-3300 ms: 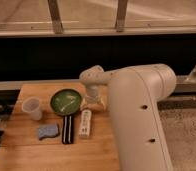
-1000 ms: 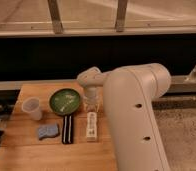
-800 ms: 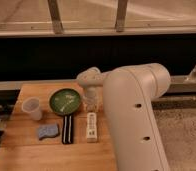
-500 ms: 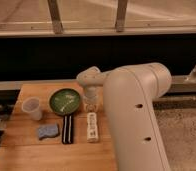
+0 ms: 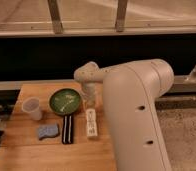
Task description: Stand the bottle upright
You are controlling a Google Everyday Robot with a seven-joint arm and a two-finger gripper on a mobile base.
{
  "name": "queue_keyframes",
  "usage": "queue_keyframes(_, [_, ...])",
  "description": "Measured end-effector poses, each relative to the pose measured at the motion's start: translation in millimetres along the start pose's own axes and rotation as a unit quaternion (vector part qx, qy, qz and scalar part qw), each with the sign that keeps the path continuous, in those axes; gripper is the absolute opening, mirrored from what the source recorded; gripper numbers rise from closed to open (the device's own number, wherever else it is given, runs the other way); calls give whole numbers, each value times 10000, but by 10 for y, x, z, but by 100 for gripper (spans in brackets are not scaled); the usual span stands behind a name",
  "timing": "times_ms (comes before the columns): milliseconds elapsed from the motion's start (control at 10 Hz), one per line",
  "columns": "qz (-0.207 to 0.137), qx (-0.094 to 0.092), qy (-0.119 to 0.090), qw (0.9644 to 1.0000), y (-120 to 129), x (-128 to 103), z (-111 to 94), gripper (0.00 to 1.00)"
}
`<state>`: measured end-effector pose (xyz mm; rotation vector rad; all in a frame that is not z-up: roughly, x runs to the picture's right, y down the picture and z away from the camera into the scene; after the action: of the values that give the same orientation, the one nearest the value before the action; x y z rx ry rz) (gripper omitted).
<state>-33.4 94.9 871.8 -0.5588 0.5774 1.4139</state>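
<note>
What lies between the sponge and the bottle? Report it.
Camera view: a black strip lies between sponge and bottle. The tool is at the bottle's far end.

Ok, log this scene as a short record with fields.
bottle: held in the pincer, not yet upright
pincer: at the bottle's far end, beside the green plate
cup: upright, left of the plate
black strip: flat, left of the bottle
blue sponge: left of the strip
</note>
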Motion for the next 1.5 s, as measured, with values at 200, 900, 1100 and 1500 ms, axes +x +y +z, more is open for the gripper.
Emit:
queue_keyframes(200, [27, 92, -188, 9998, -47, -179, -247, 0])
queue_keyframes(900, [163, 210, -760, 9968, -241, -778, -998, 0])
queue_keyframes(1100, [136, 197, -921, 9955, -178, -872, -1156, 0])
queue_keyframes(1500, [116, -11, -1152, 9933, -183, -990, -1260, 0])
